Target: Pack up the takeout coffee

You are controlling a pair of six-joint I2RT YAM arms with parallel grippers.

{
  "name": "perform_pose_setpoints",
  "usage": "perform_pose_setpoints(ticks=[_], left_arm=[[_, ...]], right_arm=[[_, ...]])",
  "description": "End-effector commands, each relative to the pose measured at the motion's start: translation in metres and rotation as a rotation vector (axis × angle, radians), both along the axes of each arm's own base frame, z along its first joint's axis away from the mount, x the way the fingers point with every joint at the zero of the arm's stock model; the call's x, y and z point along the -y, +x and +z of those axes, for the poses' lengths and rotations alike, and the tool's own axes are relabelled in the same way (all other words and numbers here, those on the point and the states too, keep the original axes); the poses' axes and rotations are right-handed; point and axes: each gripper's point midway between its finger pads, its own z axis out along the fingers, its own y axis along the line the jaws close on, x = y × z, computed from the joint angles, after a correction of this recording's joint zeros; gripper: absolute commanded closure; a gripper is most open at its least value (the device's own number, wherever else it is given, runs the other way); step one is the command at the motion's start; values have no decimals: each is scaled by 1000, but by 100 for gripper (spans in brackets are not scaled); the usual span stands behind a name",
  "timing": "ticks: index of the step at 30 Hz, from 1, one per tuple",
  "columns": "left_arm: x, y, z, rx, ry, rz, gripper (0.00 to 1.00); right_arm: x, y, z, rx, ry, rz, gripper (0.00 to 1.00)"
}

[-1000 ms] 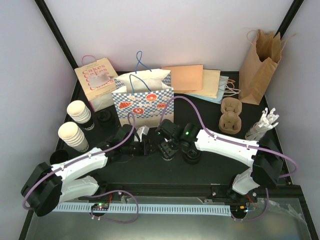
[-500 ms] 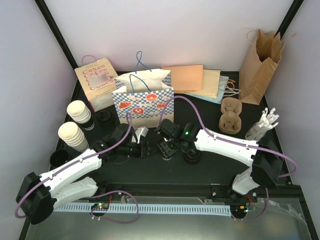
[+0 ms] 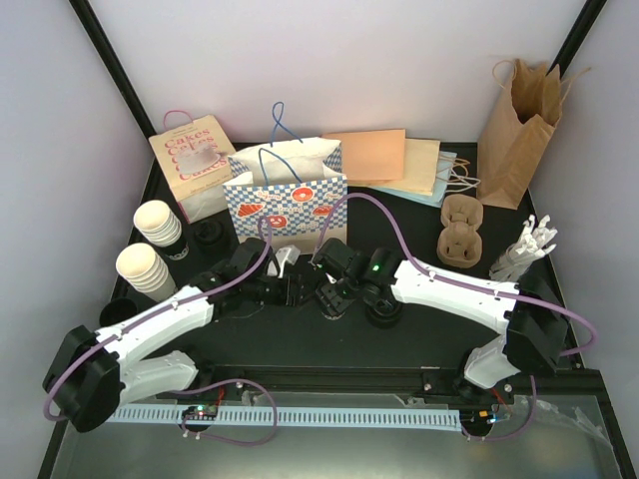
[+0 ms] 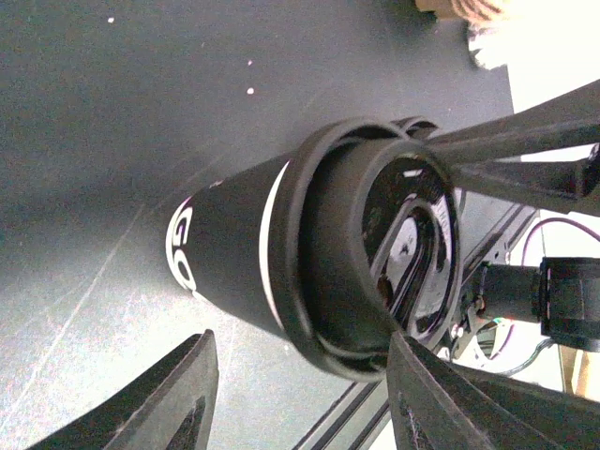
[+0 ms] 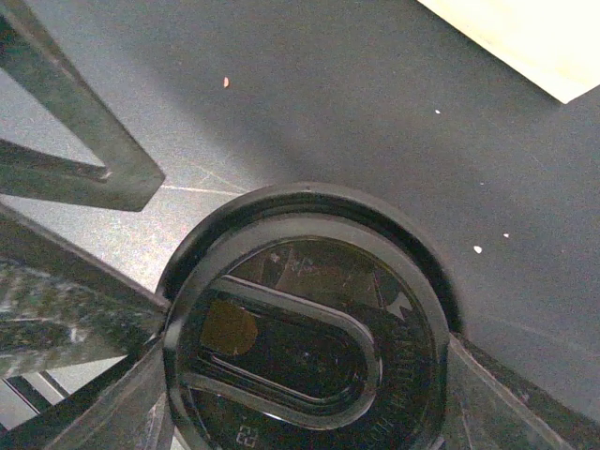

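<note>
Takeout coffee cup point(image 4: 230, 248) — black, with white lettering on its side — is stood upright on the tabletop point(image 4: 141, 94). Its long axis is vertical, with the narrow base down and the black lid point(image 5: 309, 347) pointing up. It is gripped between the right jaws, which are closed from above against opposite sides of the lid's rim. The left jaws are spread apart, level with the cup's side. The cup is seen just beyond their tips, lettered side toward them — contact there cannot be told.
</note>
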Motion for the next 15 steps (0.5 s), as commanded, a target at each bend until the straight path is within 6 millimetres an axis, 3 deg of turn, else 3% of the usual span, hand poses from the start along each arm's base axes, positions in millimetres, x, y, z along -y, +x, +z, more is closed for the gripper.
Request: perform_pose_setpoints(ticks=[1, 12, 15], left_arm=[[17, 17, 32, 94, -94, -12, 47], [20, 28, 41, 122, -107, 8, 43], [23, 30, 33, 99, -81, -10, 42]], right_arm=[[10, -22, -33, -105, -73, 44, 28], [8, -20, -22, -81, -32, 25, 16], [7, -18, -14, -63, -10, 22, 15]])
